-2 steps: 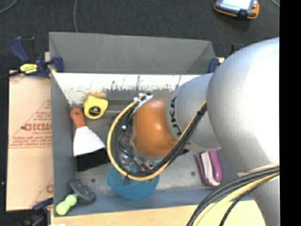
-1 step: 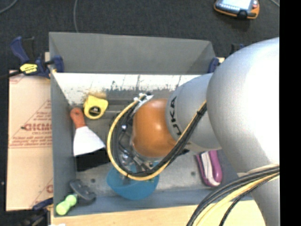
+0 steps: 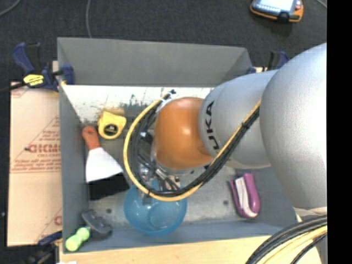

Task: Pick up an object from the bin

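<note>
Bright overhead light, soft glare on orange cover [image 3: 177,130] and pale arm [image 3: 286,114], shadow across the bin floor [image 3: 212,199].

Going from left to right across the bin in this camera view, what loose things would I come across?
First a green-handled tool with a dark head, then an orange-handled scraper, then a yellow tape measure, then a blue bowl, and last a purple and white item near the right wall.

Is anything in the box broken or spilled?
Nothing looks broken or spilled. The blue bowl sits upright by the near wall, and the other things just lie loose. Only the bin's far slope has dark speckles, like scuff marks.
</note>
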You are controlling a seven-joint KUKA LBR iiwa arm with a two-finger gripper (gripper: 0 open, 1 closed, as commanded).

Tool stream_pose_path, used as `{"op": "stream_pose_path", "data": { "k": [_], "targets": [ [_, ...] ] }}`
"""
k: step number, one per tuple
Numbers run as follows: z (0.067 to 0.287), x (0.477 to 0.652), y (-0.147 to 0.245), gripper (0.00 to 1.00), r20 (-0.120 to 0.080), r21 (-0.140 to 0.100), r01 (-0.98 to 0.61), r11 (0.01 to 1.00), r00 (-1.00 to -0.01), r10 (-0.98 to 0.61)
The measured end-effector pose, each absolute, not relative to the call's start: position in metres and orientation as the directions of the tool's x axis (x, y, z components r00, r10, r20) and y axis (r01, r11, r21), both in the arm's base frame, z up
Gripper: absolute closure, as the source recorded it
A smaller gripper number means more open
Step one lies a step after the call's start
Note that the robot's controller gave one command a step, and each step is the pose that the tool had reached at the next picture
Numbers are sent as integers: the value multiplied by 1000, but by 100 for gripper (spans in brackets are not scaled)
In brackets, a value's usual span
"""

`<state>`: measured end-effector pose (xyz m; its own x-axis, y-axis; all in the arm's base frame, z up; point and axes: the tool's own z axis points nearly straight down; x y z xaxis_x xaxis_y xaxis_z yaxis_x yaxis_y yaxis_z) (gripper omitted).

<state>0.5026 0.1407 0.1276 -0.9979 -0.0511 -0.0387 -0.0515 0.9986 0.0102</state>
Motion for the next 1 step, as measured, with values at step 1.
{"op": "stream_pose_path", "data": {
  "k": [1],
  "targets": [
    [148, 497, 126, 100, -32, 4, -64, 998, -997, -63]
  ]
}}
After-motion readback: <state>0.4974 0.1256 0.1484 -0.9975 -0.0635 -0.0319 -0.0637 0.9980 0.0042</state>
